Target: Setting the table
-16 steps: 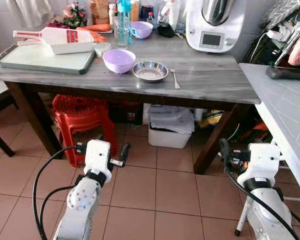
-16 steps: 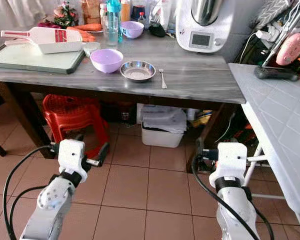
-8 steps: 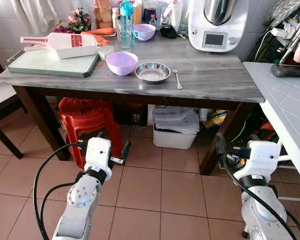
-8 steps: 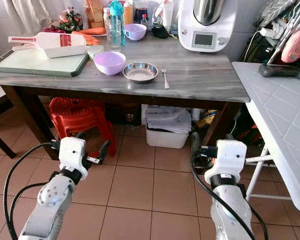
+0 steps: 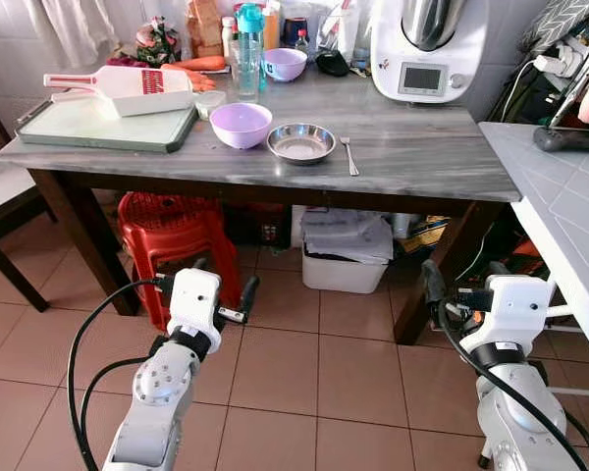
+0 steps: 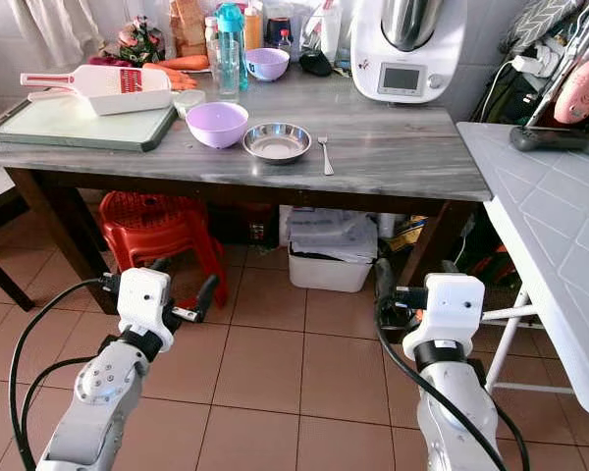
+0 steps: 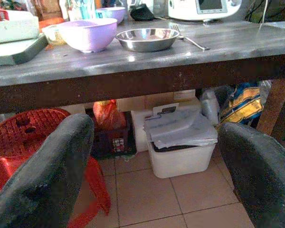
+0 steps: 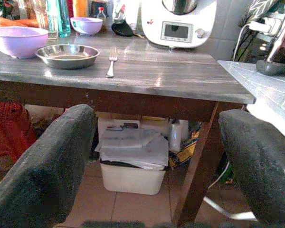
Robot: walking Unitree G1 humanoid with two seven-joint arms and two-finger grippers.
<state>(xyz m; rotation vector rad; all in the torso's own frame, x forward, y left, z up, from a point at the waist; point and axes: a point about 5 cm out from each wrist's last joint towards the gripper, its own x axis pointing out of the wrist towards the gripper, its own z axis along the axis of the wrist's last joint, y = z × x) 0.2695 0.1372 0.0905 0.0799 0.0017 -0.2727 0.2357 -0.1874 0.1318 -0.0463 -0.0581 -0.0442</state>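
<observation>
A steel dish (image 5: pixel 300 143) sits near the middle of the grey wooden table (image 5: pixel 422 167), with a fork (image 5: pixel 348 155) lying just to its right. To the dish's left stands a purple bowl (image 5: pixel 240 125). A smaller purple bowl (image 5: pixel 284 64) is at the back by a blue-capped bottle (image 5: pixel 247 39). Both arms are held low in front of the table, over the tiled floor. My left gripper (image 7: pixel 154 127) is open and holds nothing. My right gripper (image 8: pixel 156 114) is also open and holds nothing.
A green cutting board (image 5: pixel 103 123) carrying a white slicer (image 5: pixel 123 86) fills the table's left end. A white kitchen machine (image 5: pixel 430 44) stands at the back right. Under the table are a red stool (image 5: pixel 167 221) and a white bin (image 5: pixel 344 260). A white counter (image 5: pixel 569 196) borders the right, a dark chair (image 5: pixel 0 196) the left.
The whole view has shifted a little, so the table sits slightly lower and more of the left chair shows. Nothing on the table has moved, and both grippers stay low.
</observation>
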